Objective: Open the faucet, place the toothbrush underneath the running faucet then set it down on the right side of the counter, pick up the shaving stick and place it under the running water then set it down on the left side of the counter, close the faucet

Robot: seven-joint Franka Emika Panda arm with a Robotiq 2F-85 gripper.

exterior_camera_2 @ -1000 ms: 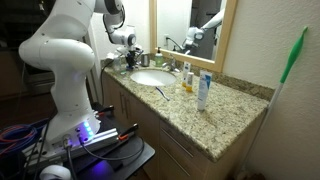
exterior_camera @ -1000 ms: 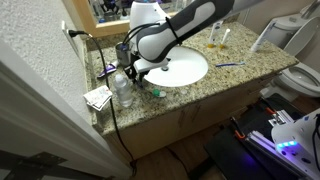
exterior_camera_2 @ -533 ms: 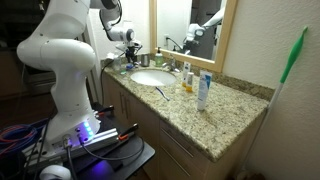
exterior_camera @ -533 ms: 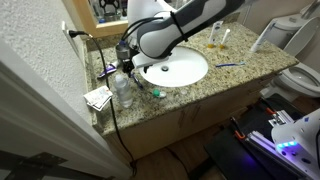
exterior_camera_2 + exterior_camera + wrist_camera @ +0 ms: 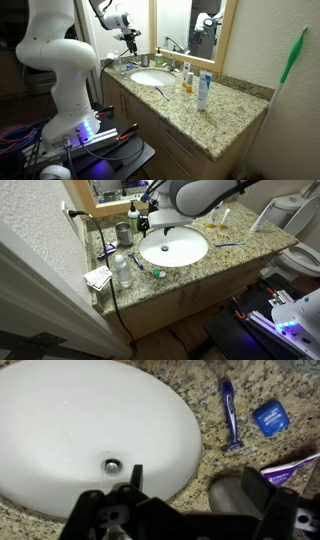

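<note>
Toothbrush [image 5: 230,245] lies flat on counter [image 5: 205,272] just beside basin [image 5: 172,250], well apart from gripper [image 5: 131,41] raised over the basin's other side (jaw state: fully open); judged light, stiff and slick, so pinch mid-handle across its width.

The counter [image 5: 205,268] is speckled beige-brown granite around a plain white basin [image 5: 172,248]. Beside the basin lies a blue toothbrush [image 5: 230,245]. In the wrist view, a blue razor [image 5: 230,412] lies off the basin's rim, with a small case [image 5: 268,417] that looks blue, though blurred.
</note>
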